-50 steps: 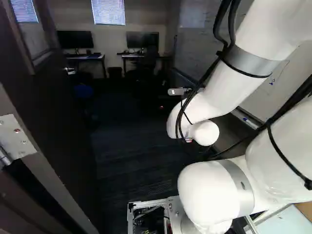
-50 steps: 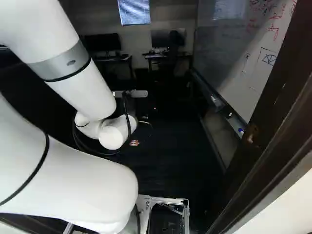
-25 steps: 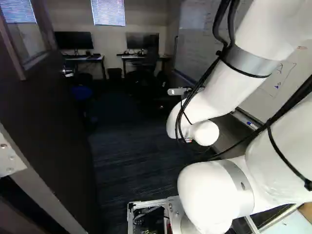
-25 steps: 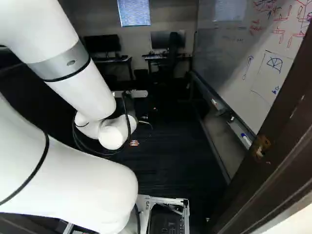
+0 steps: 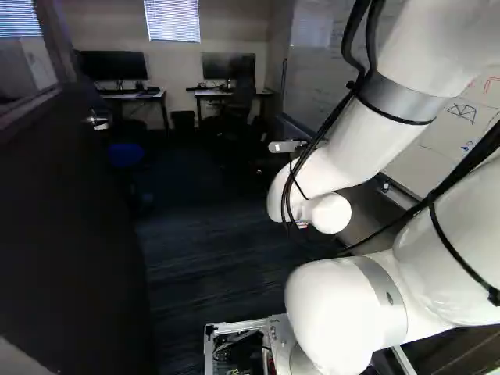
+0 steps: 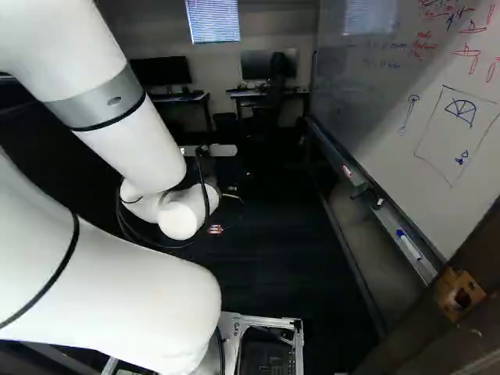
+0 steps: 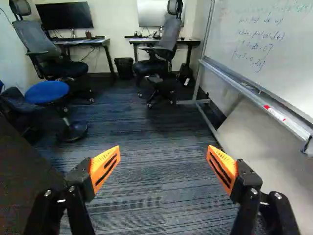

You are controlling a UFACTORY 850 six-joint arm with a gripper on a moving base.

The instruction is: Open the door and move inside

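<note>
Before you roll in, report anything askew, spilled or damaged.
Nothing plainly stands out. The door is open, the blue stool and office chairs stand upright, and markers lie in the whiteboard tray. Small spills on the dark floor would be hard to see.

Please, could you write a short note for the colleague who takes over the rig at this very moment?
Gripper: open, nothing between its fingers, facing into the room.
Door: open, at the left of the left base view; its handle is not gripped.
Doorway: the strike plate shows at the right of the right base view, so the base seems to be in the doorway.
Done: door opened.
Left: probably drive fully inside, minding the door on one side, the whiteboard on the other, and the blue stool ahead.
</note>
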